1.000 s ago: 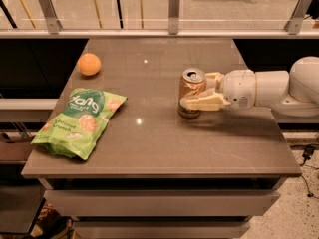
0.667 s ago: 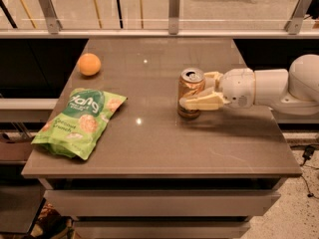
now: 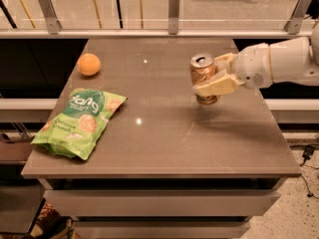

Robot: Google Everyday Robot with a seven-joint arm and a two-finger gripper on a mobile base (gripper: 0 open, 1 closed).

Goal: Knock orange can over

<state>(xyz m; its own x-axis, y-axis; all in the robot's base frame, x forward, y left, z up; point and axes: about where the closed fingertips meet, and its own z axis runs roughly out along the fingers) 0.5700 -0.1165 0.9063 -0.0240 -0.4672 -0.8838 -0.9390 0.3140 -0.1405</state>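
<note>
Orange can [image 3: 201, 71] upright toward right of tabletop [image 3: 149, 148], clasped by gripper [image 3: 209, 75] closed around it, reaching in from right. Not yet toppled; needs tipping onto its side.

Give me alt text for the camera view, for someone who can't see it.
The robot's claw grips an orange can from the right just above a grey table. To the left lie a green snack bag and an orange ball.
</note>
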